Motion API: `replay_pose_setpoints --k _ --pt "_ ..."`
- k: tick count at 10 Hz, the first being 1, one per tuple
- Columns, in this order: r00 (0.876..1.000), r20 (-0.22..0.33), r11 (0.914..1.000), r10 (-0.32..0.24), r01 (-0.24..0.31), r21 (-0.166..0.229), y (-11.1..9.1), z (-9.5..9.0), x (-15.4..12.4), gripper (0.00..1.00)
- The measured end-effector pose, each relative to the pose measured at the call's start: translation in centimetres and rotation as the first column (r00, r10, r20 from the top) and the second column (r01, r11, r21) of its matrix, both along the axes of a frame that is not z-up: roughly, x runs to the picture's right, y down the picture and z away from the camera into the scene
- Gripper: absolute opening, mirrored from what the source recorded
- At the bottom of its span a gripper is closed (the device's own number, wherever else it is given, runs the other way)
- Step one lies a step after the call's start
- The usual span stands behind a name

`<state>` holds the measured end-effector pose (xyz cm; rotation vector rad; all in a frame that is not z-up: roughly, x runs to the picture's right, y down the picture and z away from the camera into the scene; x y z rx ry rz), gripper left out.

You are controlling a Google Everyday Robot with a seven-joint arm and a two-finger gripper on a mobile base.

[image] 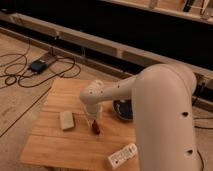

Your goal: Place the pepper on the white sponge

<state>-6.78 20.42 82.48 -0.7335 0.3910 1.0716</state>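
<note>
my arm [160,105] reaches in from the right over the wooden table [47,145], with my gripper [93,120] pointing down mid-table. the pepper [95,128] is right beneath it, perhaps held; i cannot tell the grip. the white sponge [66,120] lies just left, apart. a dark bowl [123,110] sits behind, and a power strip [122,156] lies by the front edge.

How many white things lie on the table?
2: the white sponge at left, the power strip near the front edge. The gripper is by the pepper; the arm may hide more.
</note>
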Motion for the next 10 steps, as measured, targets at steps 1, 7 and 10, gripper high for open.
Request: replay_pose_setpoints --k 1,7,10 --pt "1.0 0.02 0.9999 -0.011 0.011 0.013 -0.6 -0.7 -0.6 0.0" --pt "0.97 0.223 0.9931 -0.097 0.079 0.086 -3.8 -4.3 -7.9 0.0" --pt "0.946 0.297 0.9893 -0.129 0.102 0.105 -5.0 -3.9 -10.8 0.0"
